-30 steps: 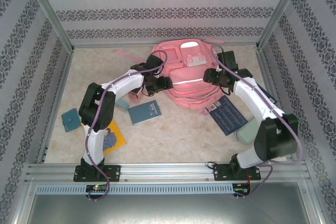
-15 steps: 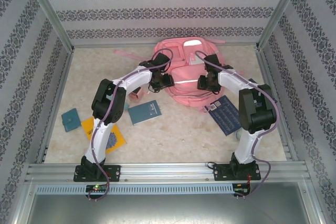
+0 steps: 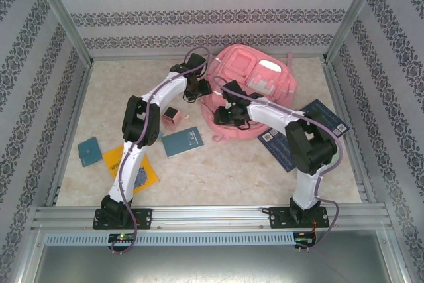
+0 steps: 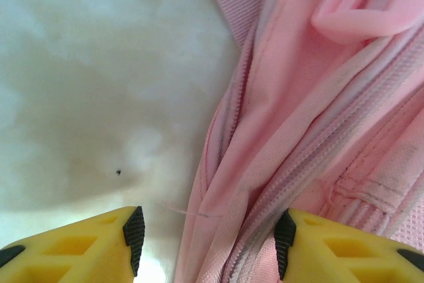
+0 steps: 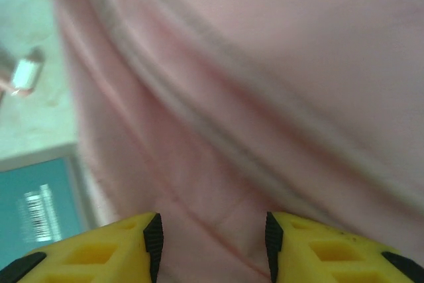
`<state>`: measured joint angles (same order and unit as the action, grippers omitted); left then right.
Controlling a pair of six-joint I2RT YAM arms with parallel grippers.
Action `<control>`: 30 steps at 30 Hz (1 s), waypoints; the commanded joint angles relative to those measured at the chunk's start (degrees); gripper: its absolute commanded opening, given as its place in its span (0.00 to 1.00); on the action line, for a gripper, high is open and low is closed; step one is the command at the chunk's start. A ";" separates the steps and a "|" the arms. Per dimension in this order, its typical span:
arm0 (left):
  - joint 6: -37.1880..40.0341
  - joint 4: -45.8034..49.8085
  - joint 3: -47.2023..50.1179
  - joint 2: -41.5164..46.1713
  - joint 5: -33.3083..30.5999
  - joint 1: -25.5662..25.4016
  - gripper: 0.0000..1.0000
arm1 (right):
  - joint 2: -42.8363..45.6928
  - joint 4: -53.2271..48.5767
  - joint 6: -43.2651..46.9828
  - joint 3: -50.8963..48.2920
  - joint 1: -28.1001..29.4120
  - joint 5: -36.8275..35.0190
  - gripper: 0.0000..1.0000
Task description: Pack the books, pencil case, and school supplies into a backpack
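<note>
The pink backpack (image 3: 255, 84) lies at the back centre, front pockets up. My left gripper (image 3: 201, 88) is at its left edge, open. In the left wrist view the left gripper (image 4: 211, 240) straddles the zip seam of the backpack (image 4: 311, 117); the right pad touches fabric and the left pad stands apart over the table. My right gripper (image 3: 228, 112) is at the lower left corner. The right gripper (image 5: 213, 243) is half open around a fold of the backpack (image 5: 265, 97). A grey-teal book (image 3: 182, 142), a yellow book (image 3: 136, 171) and two navy books (image 3: 283, 148) lie around. The pencil case is hidden.
A shiny pinkish cube (image 3: 173, 116) sits just left of the backpack, under the left arm. A small teal booklet (image 3: 88, 151) lies at the far left. The second navy book (image 3: 324, 117) lies by the right wall. Patterned walls close in the table on three sides.
The backpack has slid back and to the right and turned. My right gripper swung left across it to its lower left corner; the left gripper moved back. Both jaws narrowed.
</note>
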<state>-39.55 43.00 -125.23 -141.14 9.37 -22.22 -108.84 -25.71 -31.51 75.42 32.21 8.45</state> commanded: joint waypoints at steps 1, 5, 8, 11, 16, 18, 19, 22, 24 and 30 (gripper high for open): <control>1.54 1.42 -4.05 -3.62 -0.29 1.02 0.57 | -3.90 -2.68 -1.77 3.76 2.06 4.86 0.47; 2.52 3.02 -7.65 -4.02 0.03 1.99 0.63 | -7.26 -3.35 -0.86 8.24 1.01 3.97 0.48; 3.55 3.93 -7.68 -1.52 -0.48 2.10 0.72 | -9.29 -3.79 -1.05 11.09 -0.82 4.22 0.48; 3.95 3.71 -5.46 2.83 -0.35 2.03 0.76 | -11.12 -3.73 -1.37 13.42 -2.60 4.66 0.48; 4.11 -0.28 4.00 14.20 -1.83 1.92 0.78 | -15.50 -4.89 -0.63 19.43 -4.32 5.18 0.48; 4.06 -2.25 9.00 19.33 -1.98 1.91 0.78 | -17.50 -5.47 -0.22 22.39 -4.56 5.27 0.48; 4.10 -2.93 11.00 21.59 -1.99 1.91 0.78 | -18.21 -5.75 -0.09 23.76 -4.61 5.50 0.48; 3.64 -5.50 18.63 28.30 -1.65 1.74 0.78 | -18.56 -6.85 0.09 26.69 -4.60 5.02 0.50; 2.75 -7.70 24.38 32.78 -1.37 1.47 0.82 | -16.35 -6.75 0.35 26.48 -4.67 3.96 0.52; -0.52 -13.98 39.28 42.67 -0.52 -0.72 0.92 | -2.85 -7.30 3.16 17.65 -6.05 -2.81 0.61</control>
<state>-38.04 33.26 -91.50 -100.60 8.60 -21.32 -120.51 -32.21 -30.72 96.49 28.08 12.10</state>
